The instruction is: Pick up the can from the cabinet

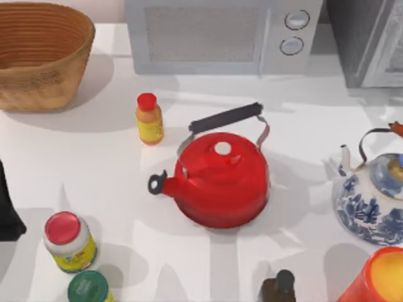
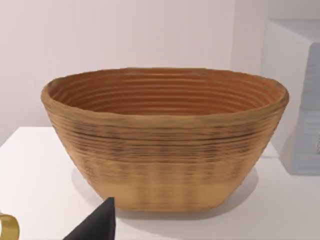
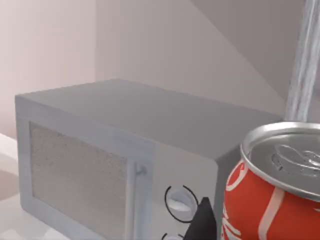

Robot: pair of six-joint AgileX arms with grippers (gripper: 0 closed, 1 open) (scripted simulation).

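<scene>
The can (image 3: 272, 195), red with white markings and a silvery rimmed top, sits very close in the right wrist view. My right gripper (image 3: 260, 230) is shut on it, with one black fingertip (image 3: 202, 222) against the can's side and the other hidden behind it. The cabinet (image 1: 368, 41), dark grey speckled with a pale framed door, stands at the table's back right; its door edge (image 3: 302, 60) rises just behind the can. My left arm (image 1: 7, 207) is parked at the table's left edge, facing the basket (image 2: 165, 145).
A light grey microwave (image 1: 220, 34) stands at the back centre, a woven basket (image 1: 38, 53) at back left. A red kettle (image 1: 220, 179) fills the middle, a yellow bottle (image 1: 149, 119) beside it. A blue-white teapot (image 1: 371, 201), an orange cup (image 1: 378, 280) and more bottles (image 1: 69, 242) line the front.
</scene>
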